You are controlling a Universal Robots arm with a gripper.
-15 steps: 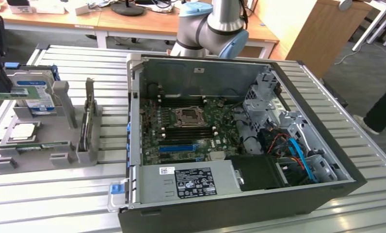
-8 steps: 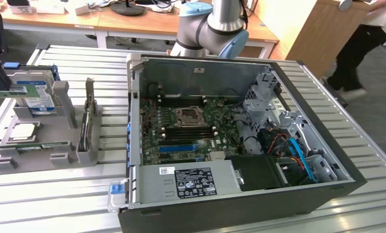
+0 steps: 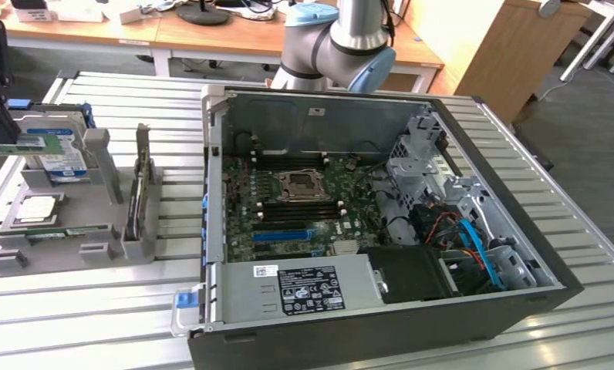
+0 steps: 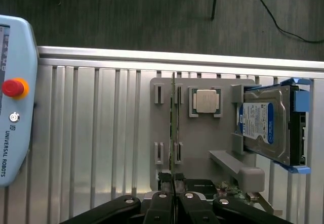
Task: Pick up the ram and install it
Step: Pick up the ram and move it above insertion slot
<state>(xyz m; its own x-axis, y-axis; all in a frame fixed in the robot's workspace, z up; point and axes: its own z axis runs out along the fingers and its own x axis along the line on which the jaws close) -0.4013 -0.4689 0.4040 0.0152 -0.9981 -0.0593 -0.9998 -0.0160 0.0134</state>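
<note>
The ram [image 3: 42, 144] hangs above the grey tray [image 3: 39, 266], pinched across its thin faces by the claw [image 4: 173, 204], fingers pressed together on it; probably held so it can slot in edge-first; the open computer case [image 3: 389, 324] lies well apart, board facing up.

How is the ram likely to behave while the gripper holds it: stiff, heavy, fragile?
Probably stiff: the ram juts straight out from the gripper without sagging. Likely light: the wrist view shows it edge-on as a thin line. Possibly fragile: it is a bare green board, so twisting may harm it.
</note>
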